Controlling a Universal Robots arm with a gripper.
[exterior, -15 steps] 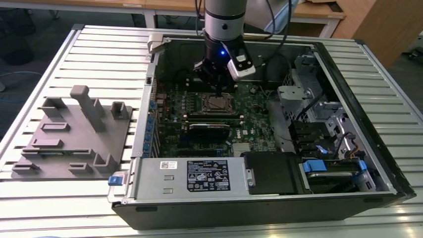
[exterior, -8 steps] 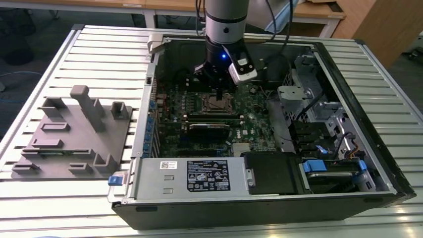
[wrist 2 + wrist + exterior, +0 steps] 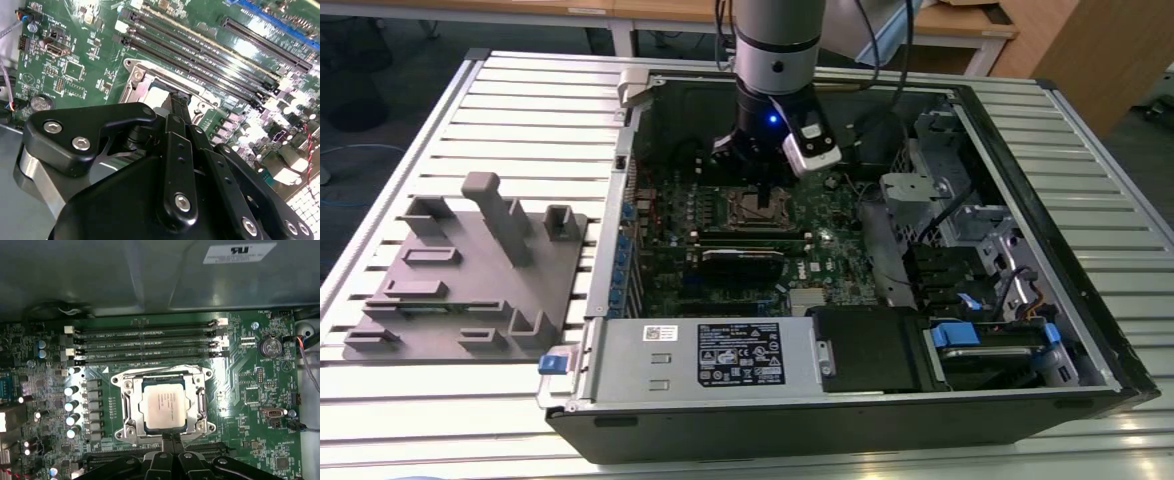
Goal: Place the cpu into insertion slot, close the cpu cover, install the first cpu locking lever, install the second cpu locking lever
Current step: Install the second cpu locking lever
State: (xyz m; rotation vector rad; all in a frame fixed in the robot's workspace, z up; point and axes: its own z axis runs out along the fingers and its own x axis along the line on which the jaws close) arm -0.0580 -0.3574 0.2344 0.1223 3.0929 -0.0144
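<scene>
The cpu (image 3: 164, 404), a small square chip with a dull silver top, lies flat in the insertion slot (image 3: 119, 376) on the green motherboard. The cpu cover (image 3: 198, 405), a thin metal frame, lies down around it. My gripper (image 3: 171, 439) is shut, with its black fingertips together at the socket's edge and nothing seen between them. In the second wrist view, the gripper (image 3: 176, 100) reaches down to the socket beside the cpu (image 3: 154, 97). In the exterior view, the gripper (image 3: 751, 175) hangs just over the insertion slot (image 3: 761, 206) inside the open computer case.
Long black memory slots (image 3: 145, 345) run beside the socket. A black card (image 3: 744, 255) sits near it, and the labelled power supply box (image 3: 720, 355) stands at the case's front. Drive cages (image 3: 974, 225) fill the exterior view's right. A grey fixture (image 3: 467, 270) lies outside the case.
</scene>
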